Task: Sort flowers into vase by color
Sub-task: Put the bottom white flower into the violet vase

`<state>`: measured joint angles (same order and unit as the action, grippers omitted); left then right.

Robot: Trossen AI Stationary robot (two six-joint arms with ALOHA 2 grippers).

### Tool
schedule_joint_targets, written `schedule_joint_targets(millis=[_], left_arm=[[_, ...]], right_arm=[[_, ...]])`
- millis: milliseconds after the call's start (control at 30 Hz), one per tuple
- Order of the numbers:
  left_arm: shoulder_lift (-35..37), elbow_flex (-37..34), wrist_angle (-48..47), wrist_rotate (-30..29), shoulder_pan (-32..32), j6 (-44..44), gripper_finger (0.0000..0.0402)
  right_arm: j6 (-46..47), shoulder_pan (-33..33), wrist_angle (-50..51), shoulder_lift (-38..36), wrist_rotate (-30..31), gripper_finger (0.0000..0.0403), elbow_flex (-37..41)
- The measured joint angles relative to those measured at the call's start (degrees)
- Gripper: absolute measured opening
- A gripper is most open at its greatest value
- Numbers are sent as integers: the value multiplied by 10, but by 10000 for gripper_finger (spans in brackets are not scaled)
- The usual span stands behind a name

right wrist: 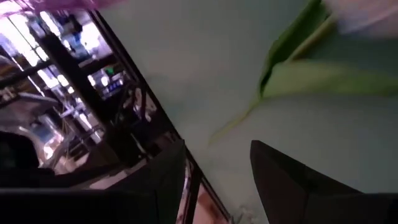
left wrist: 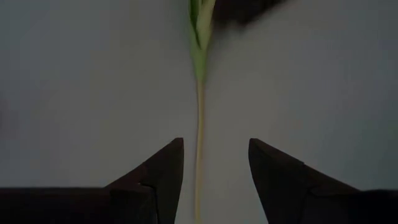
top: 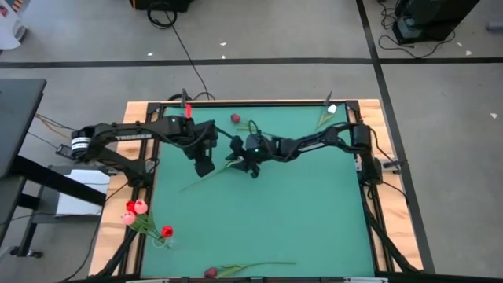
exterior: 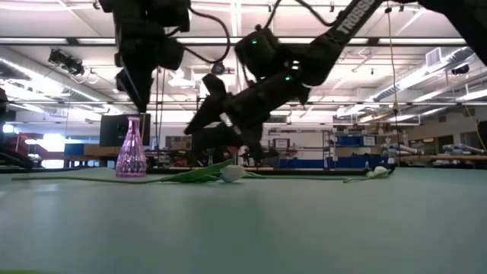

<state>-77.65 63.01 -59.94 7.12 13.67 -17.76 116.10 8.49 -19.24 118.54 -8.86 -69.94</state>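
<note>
My left gripper (left wrist: 211, 180) hangs open astride the stem of a white tulip (top: 211, 174) lying mid-table, gripping nothing. My right gripper (top: 253, 168), also open and empty, hovers beside its leaves. Near that tulip, the pink vase (exterior: 132, 148) looks empty; some other tulips lie scattered, but several red and pink ones already stand together in a clear vase.

The counter (top: 314, 228) has a green top inside a black frame, with bare wood showing along its left and right edges. Around it lies grey floor (top: 267, 31) marked with dark tape lines, and a black cable (top: 185, 51) trails across it towards the counter's far edge. White boxes (top: 78, 189) sit off the left edge.
</note>
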Motion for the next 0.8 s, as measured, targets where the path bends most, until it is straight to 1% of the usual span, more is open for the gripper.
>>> schedule_joint_targets(millis=[100, 267, 333, 400, 567, 800], left_arm=[[12, 0, -8, 0, 0, -4, 185], [22, 0, -18, -2, 4, -6, 185], [23, 0, -22, -3, 4, -7, 185], [25, 0, -21, -3, 4, -9, 185], [25, 0, -26, -4, 3, -11, 185], [25, 0, -24, -4, 4, 27, 185]], right_arm=[[18, 0, 1, 26, -31, 189, -24], [84, -6, 3, 52, -38, 189, -32], [107, -6, 23, 53, -32, 188, -32], [122, -5, 34, 53, -13, 184, -32], [146, 7, 73, 52, 18, 161, -32], [158, 22, 99, 52, 29, 133, -32]])
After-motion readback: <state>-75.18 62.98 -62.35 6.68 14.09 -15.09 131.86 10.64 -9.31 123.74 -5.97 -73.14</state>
